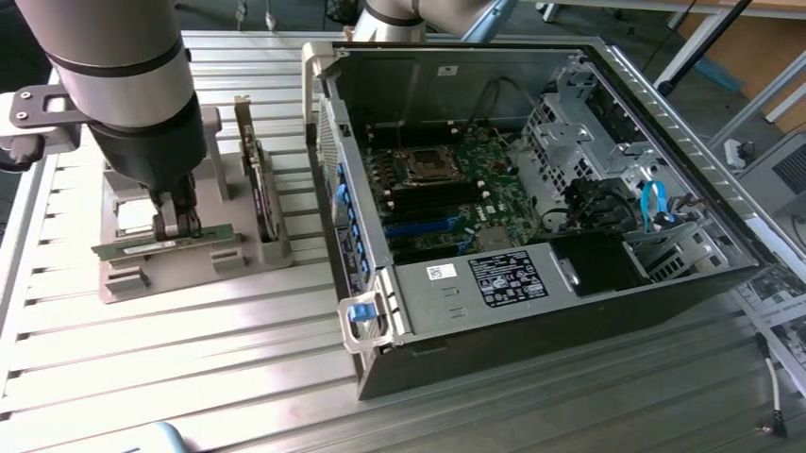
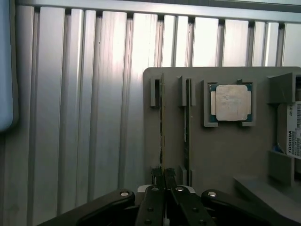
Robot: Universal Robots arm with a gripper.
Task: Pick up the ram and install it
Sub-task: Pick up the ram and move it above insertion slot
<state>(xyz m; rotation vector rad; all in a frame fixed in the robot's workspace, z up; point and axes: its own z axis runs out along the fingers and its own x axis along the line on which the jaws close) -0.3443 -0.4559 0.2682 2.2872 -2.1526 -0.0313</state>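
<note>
Gripping the ram (image 1: 132, 249) around its middle, the tool (image 1: 177, 226) is standing narrow, its fingers (image 2: 157, 179) pinching the stick's upper edge from both sides. The ram is hanging on edge just above the grey holder block (image 1: 268, 251) on the slatted metal surface (image 1: 189, 359), and by appearance it is already lifted out of its groove. I am judging the pick-up as started and the installing as wholly outstanding.

The open computer case (image 1: 377, 311) is lying at the exterior view's right of the holder. The black memory slots (image 1: 435, 196) on its motherboard (image 1: 485, 175) are looking empty (too small to tell for certain).

An upright dark expansion card (image 1: 259, 179) is standing in the same block, just beside the ram. A square silver processor chip (image 2: 230, 102) is resting in its own recess further along. The case's near wall is rising between holder and slots. A blue cable (image 1: 652, 203) is hanging inside the case, well apart from the slots.
</note>
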